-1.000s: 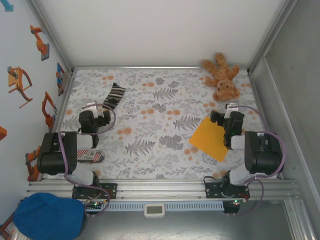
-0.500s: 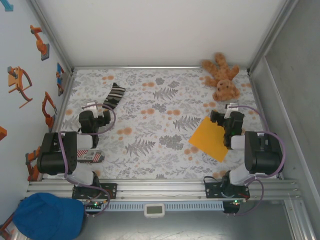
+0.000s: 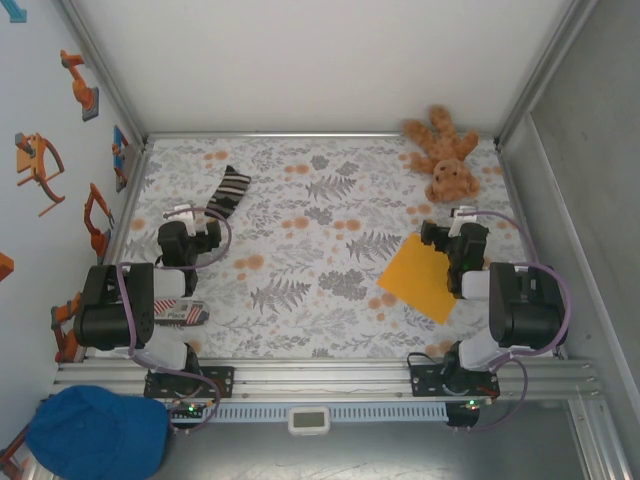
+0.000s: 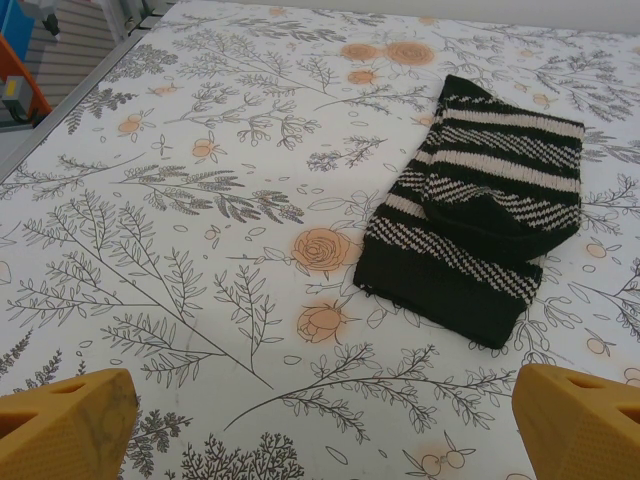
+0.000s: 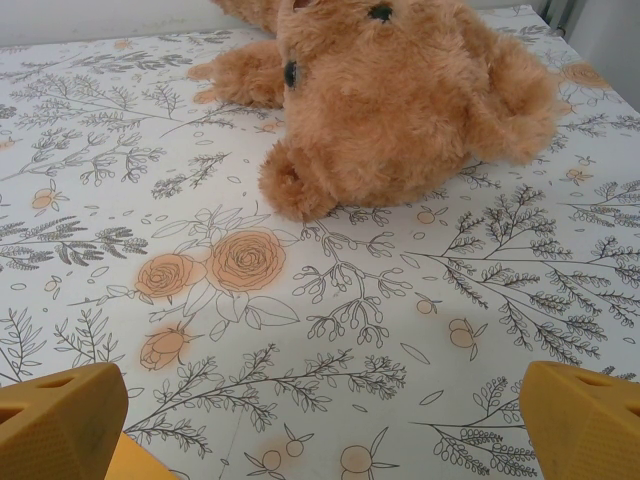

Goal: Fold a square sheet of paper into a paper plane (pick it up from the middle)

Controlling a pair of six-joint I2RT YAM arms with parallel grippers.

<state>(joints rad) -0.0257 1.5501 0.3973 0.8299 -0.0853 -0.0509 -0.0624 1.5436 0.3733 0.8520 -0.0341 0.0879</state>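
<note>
A rounded blue cloth cap (image 3: 95,432) lies off the table at 7 o'clock in the overhead view, below the left arm's base. The left gripper (image 4: 320,425) hangs over the floral-printed white tablecloth (image 3: 320,230) with its yellow fingers (image 4: 65,420) spread wide and nothing between them. At 12 to 1 o'clock from it lies a folded black-and-white striped knitted sock (image 4: 480,220), apart from the fingers; overhead, the sock sits at 10 o'clock on the table.

The flat square sheet of orange-yellow paper (image 3: 418,277) lies unfolded at 4 o'clock on the table, turned like a diamond. Its right corner runs under the right arm as seen from above.

The right gripper (image 5: 320,420) stands just past the sheet's far edge, fingers (image 5: 60,420) spread wide and holding nothing. A sliver of the sheet shows beside the lower-left finger in the right wrist view. A fluffy brown teddy bear (image 5: 400,100) lies at 12 o'clock from this gripper, near but not touching, and at 1 o'clock on the table overhead.
</note>
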